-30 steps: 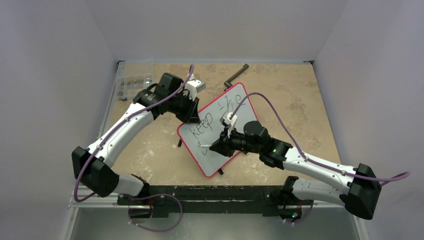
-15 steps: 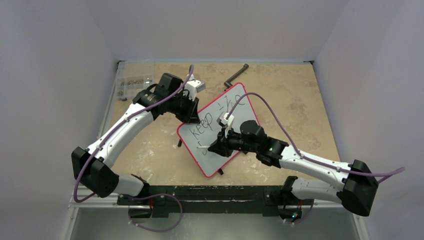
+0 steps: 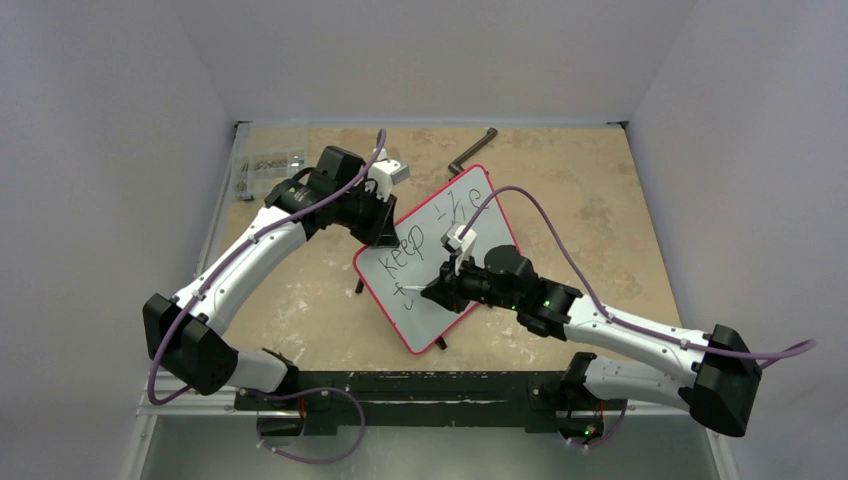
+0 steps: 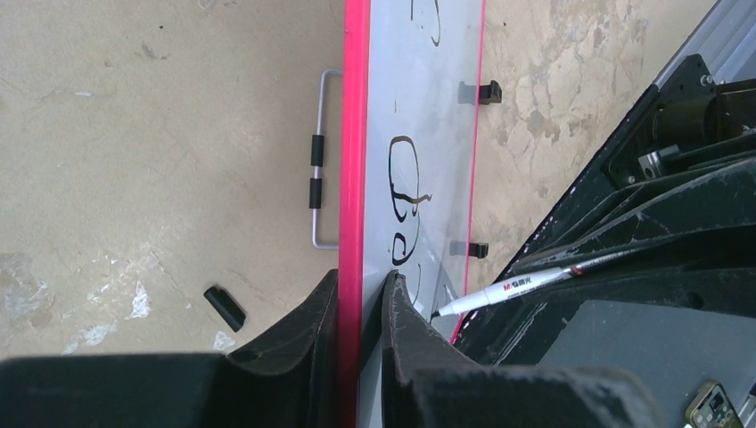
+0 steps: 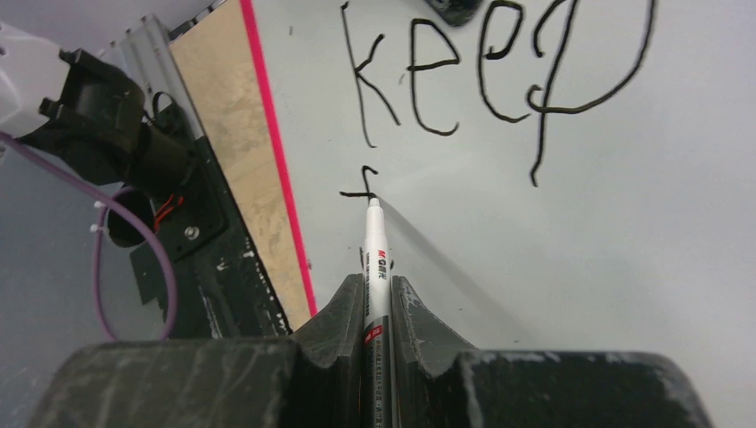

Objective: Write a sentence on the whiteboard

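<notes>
The whiteboard with its red rim stands tilted mid-table. My left gripper is shut on its left edge; in the left wrist view the fingers pinch the red rim. My right gripper is shut on a white marker, whose tip touches the board at a freshly drawn "f". The sentence reads "keep" with an "f" below it in the right wrist view; "the" shows on the board in the top view. The marker also shows in the left wrist view.
A black crank handle lies behind the board. A clear packet of small parts sits at the far left corner. A wire stand and a black cap lie on the table beside the board.
My right gripper has moved the marker slightly up and right at the lower-left of the board, drawing the "f" stroke. The left arm and the board have stayed still.
</notes>
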Motion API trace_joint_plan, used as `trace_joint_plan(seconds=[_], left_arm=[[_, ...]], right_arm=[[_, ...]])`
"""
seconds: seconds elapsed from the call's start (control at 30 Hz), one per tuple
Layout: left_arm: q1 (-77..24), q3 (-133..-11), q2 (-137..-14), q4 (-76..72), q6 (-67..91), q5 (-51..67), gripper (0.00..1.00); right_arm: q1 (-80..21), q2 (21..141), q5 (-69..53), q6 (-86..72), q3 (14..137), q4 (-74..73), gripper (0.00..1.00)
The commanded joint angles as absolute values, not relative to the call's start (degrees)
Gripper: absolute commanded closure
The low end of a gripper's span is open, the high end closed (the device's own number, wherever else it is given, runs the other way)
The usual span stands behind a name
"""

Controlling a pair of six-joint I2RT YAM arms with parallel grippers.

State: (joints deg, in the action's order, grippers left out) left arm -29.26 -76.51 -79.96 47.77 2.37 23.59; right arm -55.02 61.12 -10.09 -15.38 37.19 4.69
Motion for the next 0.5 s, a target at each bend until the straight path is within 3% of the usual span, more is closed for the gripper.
trace_joint_plan(seconds=[0.0,0.47], left_arm=[[-28.1,-74.4,-81.1,53.7,-4.0,3.7,1.0],[-28.1,-74.3,-80.9,53.7,-4.0,3.5,1.0]], right_arm=[[-54.5,59.1,-0.8,-15.8,36.1,4.1,1.0],[-54.5,53.3,-4.0,-15.8,35.6,3.5,1.0]])
